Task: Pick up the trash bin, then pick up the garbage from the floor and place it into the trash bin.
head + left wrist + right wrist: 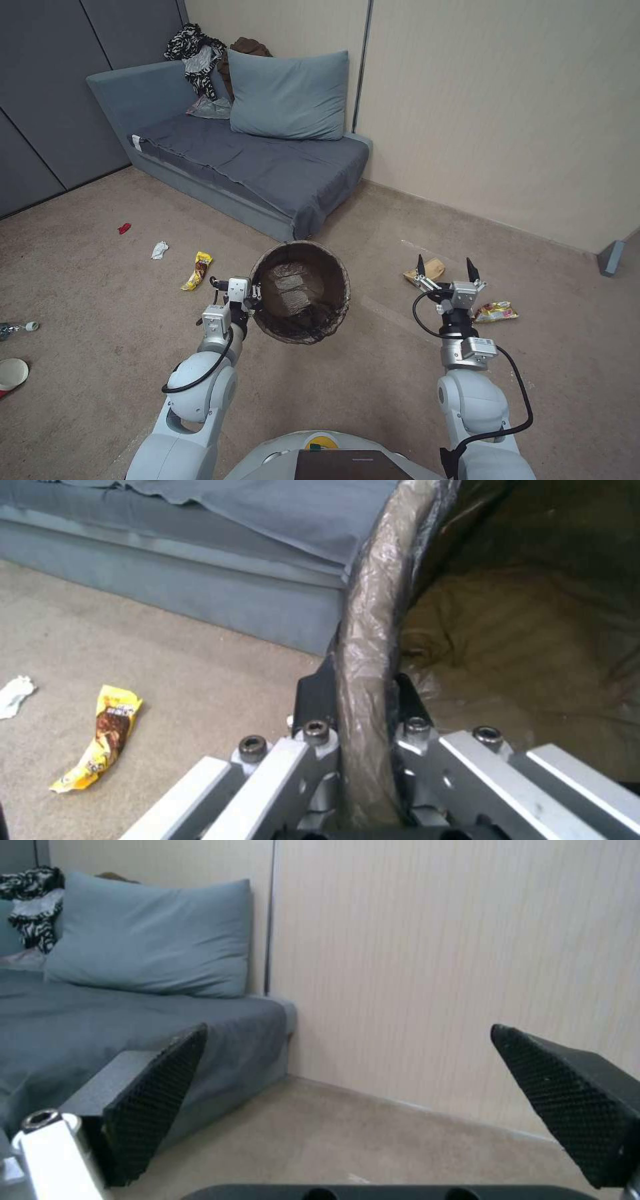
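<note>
The trash bin (345, 285), round with a dark bag over its rim, hangs above the carpet. My left gripper (256, 294) is shut on its near-left rim. The left wrist view shows the gripper (363, 702) with both fingers pinching the bagged rim (372, 610). My right gripper (445, 267) is open and empty, raised above a crumpled brown paper bag (432, 268); the right wrist view shows it (367, 1080) with its pads wide apart. Garbage on the floor: a yellow wrapper (198, 270) (100, 740), a white tissue (159, 250), a red scrap (124, 228), another yellow wrapper (497, 311).
A clear bottle (17, 328) and a white and red cup (10, 375) lie at the far left edge. A blue-grey sofa (253, 167) with a pillow (288, 95) and clothes stands ahead against the beige wall (500, 113). A grey block (610, 257) sits at the wall's right end.
</note>
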Robot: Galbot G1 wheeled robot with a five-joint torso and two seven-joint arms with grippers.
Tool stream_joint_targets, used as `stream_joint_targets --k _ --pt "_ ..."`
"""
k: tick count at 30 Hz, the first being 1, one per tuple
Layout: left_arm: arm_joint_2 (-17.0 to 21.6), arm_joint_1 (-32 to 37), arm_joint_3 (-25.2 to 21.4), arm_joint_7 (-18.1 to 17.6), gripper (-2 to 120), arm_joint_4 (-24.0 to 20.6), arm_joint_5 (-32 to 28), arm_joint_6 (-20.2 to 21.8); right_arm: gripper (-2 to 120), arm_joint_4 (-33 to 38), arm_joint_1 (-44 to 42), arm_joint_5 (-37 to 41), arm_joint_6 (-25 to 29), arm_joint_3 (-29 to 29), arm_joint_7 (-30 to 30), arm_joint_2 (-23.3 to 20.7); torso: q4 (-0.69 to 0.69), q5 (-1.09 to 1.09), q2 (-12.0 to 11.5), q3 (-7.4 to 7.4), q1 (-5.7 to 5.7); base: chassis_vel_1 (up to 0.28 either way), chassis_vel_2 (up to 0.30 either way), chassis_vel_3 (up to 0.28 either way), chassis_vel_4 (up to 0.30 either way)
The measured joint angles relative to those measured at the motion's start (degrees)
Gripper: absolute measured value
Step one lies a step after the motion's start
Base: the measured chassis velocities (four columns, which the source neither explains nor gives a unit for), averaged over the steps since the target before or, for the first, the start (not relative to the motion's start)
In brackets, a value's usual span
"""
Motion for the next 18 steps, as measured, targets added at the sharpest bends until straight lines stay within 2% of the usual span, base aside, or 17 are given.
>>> stream_joint_targets --k 18 --pt "0.0 -0.4 0.2 0.5 3 1.0 0.1 -0.4 100 -0.3 0.0 0.6 -0.1 0.2 -0.2 0.3 0.0 0.0 0.0 0.0 0.0 0.0 0.0 0.0 0.0"
